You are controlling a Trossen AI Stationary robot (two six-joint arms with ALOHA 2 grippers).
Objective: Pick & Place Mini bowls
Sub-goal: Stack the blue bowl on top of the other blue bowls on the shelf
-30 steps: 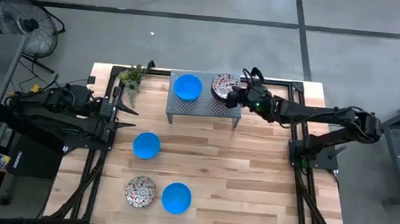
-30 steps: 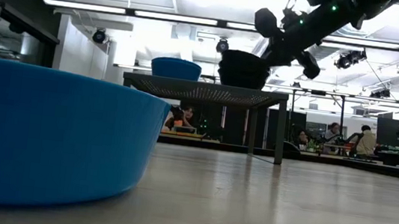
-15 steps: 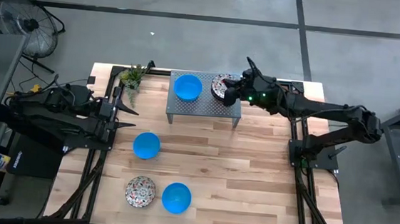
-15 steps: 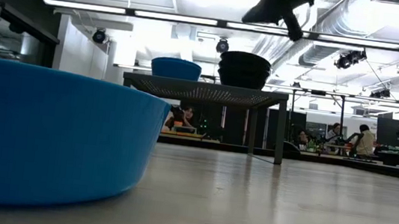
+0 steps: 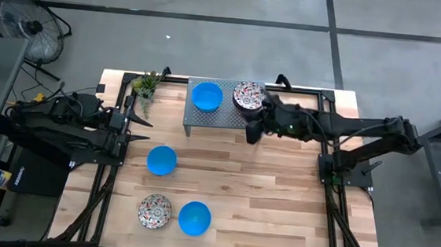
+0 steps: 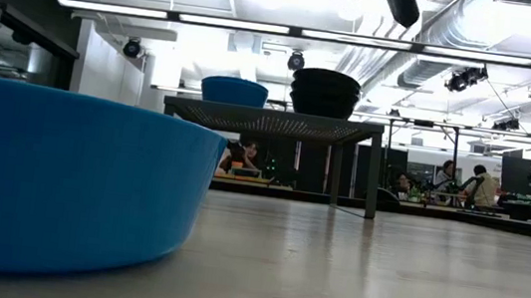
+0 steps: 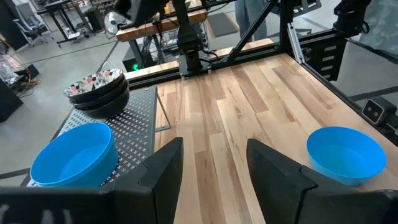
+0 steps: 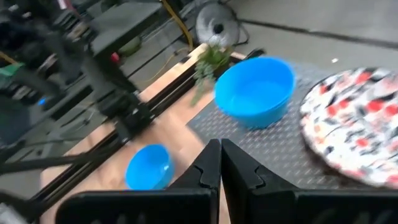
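Observation:
A blue bowl (image 5: 207,96) and a stack of floral bowls (image 5: 248,95) rest on a raised metal platform (image 5: 222,119) at the far side. On the wood lie a blue bowl (image 5: 161,161), a floral bowl (image 5: 154,211) and another blue bowl (image 5: 194,218). My right gripper (image 5: 253,131) hangs high over the platform's near right corner, shut and empty; its wrist view shows the shut gripper (image 8: 220,167) above the blue bowl (image 8: 255,90) and floral bowl (image 8: 357,124). My left gripper (image 5: 140,127) waits open at the table's left side, seen open in its own view (image 7: 211,168).
A small potted plant (image 5: 146,85) stands at the far left corner beside the platform. Black frame rails run along the table's left and right sides. In the low view a blue bowl (image 6: 61,181) fills the near left. Bare wood lies between the platform and the near bowls.
My right gripper has risen from beside the floral stack, leaving the low view's top, and has drawn back toward the near edge, to the platform's near right corner. The floral stack has stayed in place on the platform.

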